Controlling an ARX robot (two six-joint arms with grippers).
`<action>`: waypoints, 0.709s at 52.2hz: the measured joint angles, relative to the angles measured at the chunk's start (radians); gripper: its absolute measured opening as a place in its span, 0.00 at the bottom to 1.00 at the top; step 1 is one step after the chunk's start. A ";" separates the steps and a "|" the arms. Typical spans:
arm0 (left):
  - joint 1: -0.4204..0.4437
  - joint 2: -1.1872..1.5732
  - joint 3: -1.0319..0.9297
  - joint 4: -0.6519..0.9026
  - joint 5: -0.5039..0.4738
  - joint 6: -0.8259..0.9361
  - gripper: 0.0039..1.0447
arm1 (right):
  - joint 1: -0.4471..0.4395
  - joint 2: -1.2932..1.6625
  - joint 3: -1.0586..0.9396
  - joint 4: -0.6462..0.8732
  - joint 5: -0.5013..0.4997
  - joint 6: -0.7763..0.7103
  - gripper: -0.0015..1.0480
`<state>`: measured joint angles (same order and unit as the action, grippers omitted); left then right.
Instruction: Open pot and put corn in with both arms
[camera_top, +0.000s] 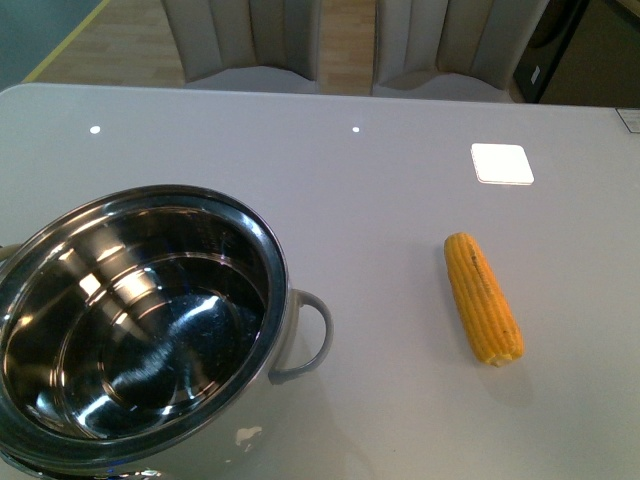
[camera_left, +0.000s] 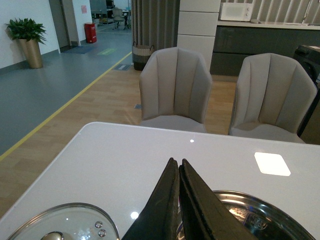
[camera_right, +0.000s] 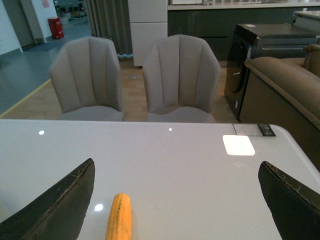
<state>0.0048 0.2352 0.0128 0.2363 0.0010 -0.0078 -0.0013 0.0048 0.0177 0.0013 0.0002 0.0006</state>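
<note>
Glossy pale-grey table (camera_top: 380, 170), two beige chairs behind. Large shiny steel pot (camera_top: 150, 330) on robot's left, uncovered, empty. Round glass lid (camera_left: 70, 220) on table near it. Yellow-orange corn cob (camera_top: 483, 298) on right side, well apart from pot. Long axis runs away from robot, slightly slanted, rounded tip farther. Right gripper (camera_right: 176, 167) nearer: corn ahead between its fingers, jaws spread wide, holding nothing. Left gripper (camera_left: 178, 162) fingers pressed together, empty. Judgement: right arm suits pickup, closing across cob.

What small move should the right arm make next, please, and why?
Probably lower the right gripper onto the corn: the pot stands open, lid on the table, and the corn lies in line with the open jaws, not yet gripped.
</note>
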 joint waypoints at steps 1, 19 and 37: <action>0.000 -0.005 0.000 -0.006 -0.001 0.000 0.03 | 0.000 0.000 0.000 0.000 0.000 0.000 0.92; -0.002 -0.175 0.000 -0.210 -0.001 0.000 0.03 | 0.000 0.000 0.000 0.000 0.000 0.000 0.92; -0.002 -0.229 0.000 -0.235 -0.001 0.000 0.06 | 0.000 0.000 0.000 0.000 0.000 0.000 0.92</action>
<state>0.0025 0.0063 0.0132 0.0013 -0.0002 -0.0074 -0.0013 0.0048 0.0177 0.0013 0.0002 0.0006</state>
